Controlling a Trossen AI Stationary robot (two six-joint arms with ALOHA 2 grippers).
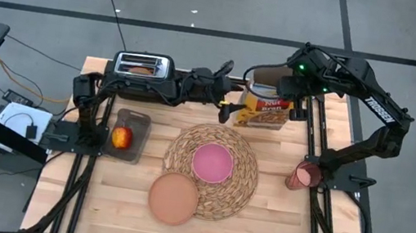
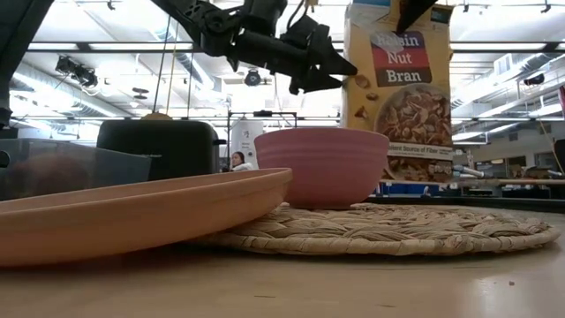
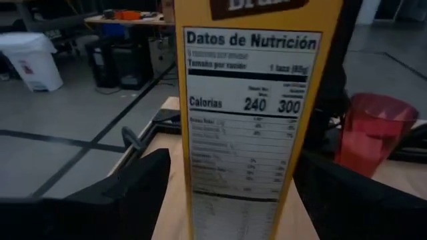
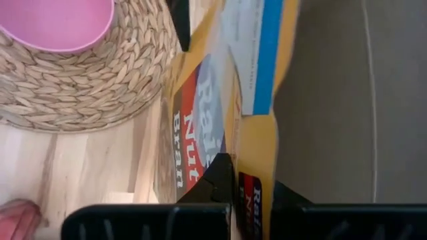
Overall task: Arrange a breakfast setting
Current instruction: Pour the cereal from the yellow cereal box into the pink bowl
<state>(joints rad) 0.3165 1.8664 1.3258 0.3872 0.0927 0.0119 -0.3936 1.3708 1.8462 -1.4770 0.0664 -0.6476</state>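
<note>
Both arms work at the Raisin Nut Bran cereal box (image 1: 265, 109), held up in the air near the table's (image 1: 274, 226) far edge: the right gripper (image 1: 288, 86) reaches down onto its top, fingers closed on the box's upper edge, while the left gripper (image 1: 225, 111) sits beside its narrow side with fingers spread wide. The pink bowl (image 1: 212, 162) rests at the centre of the woven straw placemat (image 1: 242, 189), the brownish-pink plate (image 1: 173, 198) overlapping the mat's near-left rim. A red apple (image 1: 121, 136) lies in a clear container (image 1: 140, 120) toward the left edge, a toast slice (image 1: 141, 69) sits in the black toaster (image 1: 144, 76) at the far-left corner, and the translucent pink cup (image 1: 303, 175) stands by the right edge
</note>
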